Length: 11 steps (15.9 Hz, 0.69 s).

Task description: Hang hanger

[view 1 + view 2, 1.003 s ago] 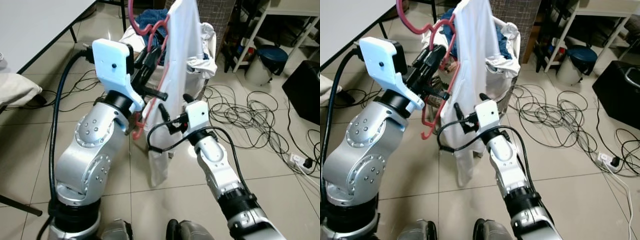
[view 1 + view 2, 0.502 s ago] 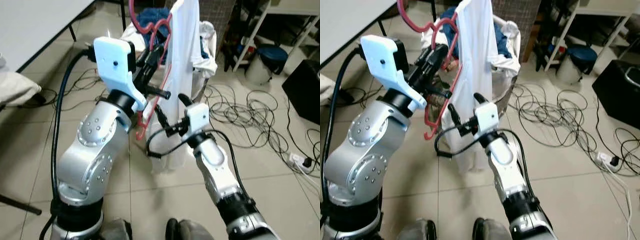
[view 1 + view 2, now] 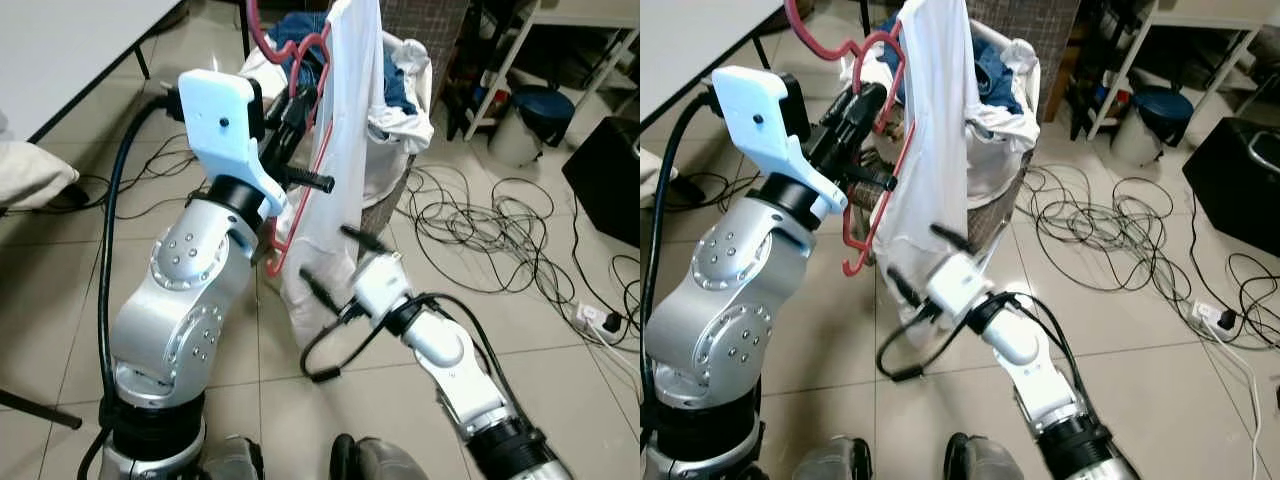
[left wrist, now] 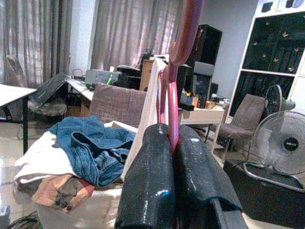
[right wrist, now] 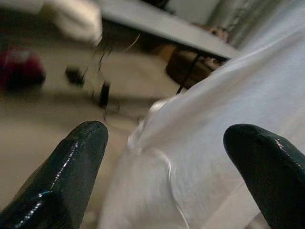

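My left gripper (image 3: 305, 105) is raised at chest height, shut on a red plastic hanger (image 3: 303, 52). A white garment (image 3: 340, 170) is draped on the hanger and hangs down toward the floor. In the left wrist view the two black fingers (image 4: 147, 181) pinch the hanger's red bar (image 4: 174, 114), with the garment's edge just behind. My right gripper (image 3: 340, 265) is lower, open, with its fingers spread against the garment's lower part. In the right wrist view the white cloth (image 5: 205, 157) lies between the two spread fingertips (image 5: 62, 176).
A laundry basket (image 3: 385, 195) heaped with blue jeans (image 3: 300, 35) and white clothes stands right behind the garment. Tangled cables (image 3: 480, 230) cover the tiles to the right. A white table (image 3: 60, 50) is at the left, a blue-lidded bin (image 3: 535, 115) and black box (image 3: 610, 170) at the right.
My right arm has moved sideways and turned, so its open gripper now sits at the garment's lower part. The left gripper keeps its hold on the hanger, shifted slightly left.
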{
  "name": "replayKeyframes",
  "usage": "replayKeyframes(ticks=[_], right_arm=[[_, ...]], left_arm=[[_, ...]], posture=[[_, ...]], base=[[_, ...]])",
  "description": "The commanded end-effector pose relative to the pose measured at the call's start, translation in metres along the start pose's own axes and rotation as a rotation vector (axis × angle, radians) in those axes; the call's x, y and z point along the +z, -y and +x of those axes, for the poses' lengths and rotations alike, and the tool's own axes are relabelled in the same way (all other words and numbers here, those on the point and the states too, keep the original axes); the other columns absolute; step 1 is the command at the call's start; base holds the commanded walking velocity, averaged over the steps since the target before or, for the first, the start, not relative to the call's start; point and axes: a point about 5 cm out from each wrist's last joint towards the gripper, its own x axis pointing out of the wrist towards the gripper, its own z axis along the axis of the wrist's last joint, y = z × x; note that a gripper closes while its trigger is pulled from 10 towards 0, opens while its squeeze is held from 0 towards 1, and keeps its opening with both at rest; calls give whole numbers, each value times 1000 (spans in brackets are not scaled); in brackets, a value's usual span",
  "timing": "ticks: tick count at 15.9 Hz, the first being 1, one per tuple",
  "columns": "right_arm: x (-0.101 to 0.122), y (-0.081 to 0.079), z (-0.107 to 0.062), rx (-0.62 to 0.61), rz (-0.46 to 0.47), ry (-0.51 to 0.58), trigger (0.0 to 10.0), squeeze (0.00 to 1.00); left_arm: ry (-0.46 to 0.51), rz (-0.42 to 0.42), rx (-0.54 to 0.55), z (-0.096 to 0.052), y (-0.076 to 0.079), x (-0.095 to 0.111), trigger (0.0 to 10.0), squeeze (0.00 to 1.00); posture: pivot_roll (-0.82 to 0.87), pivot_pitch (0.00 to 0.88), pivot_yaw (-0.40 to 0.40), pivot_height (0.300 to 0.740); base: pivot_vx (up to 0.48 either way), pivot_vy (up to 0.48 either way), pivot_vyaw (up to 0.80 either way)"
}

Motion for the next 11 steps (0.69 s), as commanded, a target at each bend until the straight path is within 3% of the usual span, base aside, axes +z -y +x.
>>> replayKeyframes(ticks=[1, 4, 5, 8, 9, 10, 11], right_arm=[[-1, 5, 1, 23, -84, -31, 10000, 0], [-2, 13, 7, 87, -256, -70, 10000, 0], [0, 14, 10, 105, -272, -66, 10000, 1000], [3, 14, 19, 173, -371, -70, 10000, 1000], [4, 16, 23, 183, -403, -74, 10000, 918], [4, 20, 28, 183, -429, -83, 10000, 0], [4, 27, 36, 166, -444, -106, 10000, 0]], left_arm=[[45, 9, -25, 2, 4, 9, 10000, 0], [35, 5, -39, 2, 6, 7, 10000, 0], [31, 13, -47, 2, 7, 6, 10000, 0], [22, 26, -58, 1, 8, 4, 10000, 0], [20, 43, -68, 2, 9, 4, 10000, 0], [19, 50, -78, 2, 10, 3, 10000, 0], [15, 53, -96, 2, 12, 3, 10000, 0]], posture=[[-45, 134, -56, 740], [-46, 134, -53, 740], [-45, 134, -51, 740], [-43, 134, -47, 740], [-42, 133, -45, 740], [-46, 134, -43, 740], [-46, 135, -41, 740]], base=[[0, 0, 0], [0, 0, 0], [0, 0, 0], [0, 0, 0], [0, 0, 0], [0, 0, 0], [0, 0, 0]])
